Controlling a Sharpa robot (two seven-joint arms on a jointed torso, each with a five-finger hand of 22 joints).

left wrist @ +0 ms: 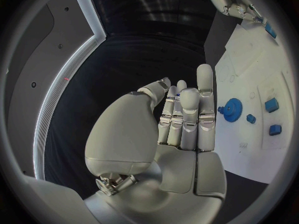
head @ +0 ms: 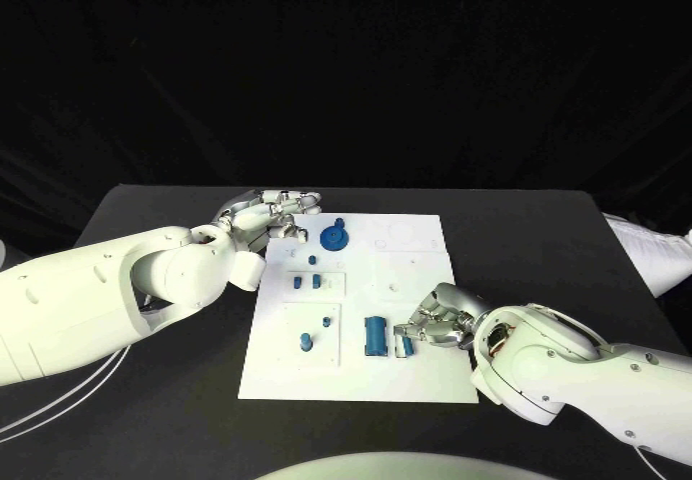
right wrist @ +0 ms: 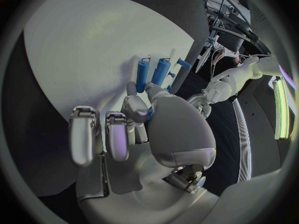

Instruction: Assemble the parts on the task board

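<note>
The right hand [head: 440, 322] is raised above the right edge of the task board [head: 418, 370], fingers curled down around a small blue part [head: 408, 345] that it pinches. In the right wrist view the thumb and a finger [right wrist: 138, 107] close on that blue piece, while the other fingers [right wrist: 82, 134] curl in toward the palm. Below and beside its fingertips lies a longer blue cylinder [head: 375, 336], flat on the board; the wrist view shows it as one blue rod beside the pinched piece, ahead of the hand.

The left hand [head: 267, 215] hovers at the board's far left corner, over the black table [head: 159, 210]. From its own wrist camera the hand [left wrist: 181, 119] holds nothing: the fingers stand straight up, pressed close together, with the thumb drawn alongside them. I can see a bit of blue behind the fingertips, but cannot tell whether it touches them.

Near that hand, on the far part of the board, lies a round blue gear [head: 335, 238], with a small knob at its edge. Further toward the robot stand two short blue pegs [head: 306, 282], then a tiny peg [head: 327, 322] and a blue stub [head: 306, 342] in the left panel.
</note>
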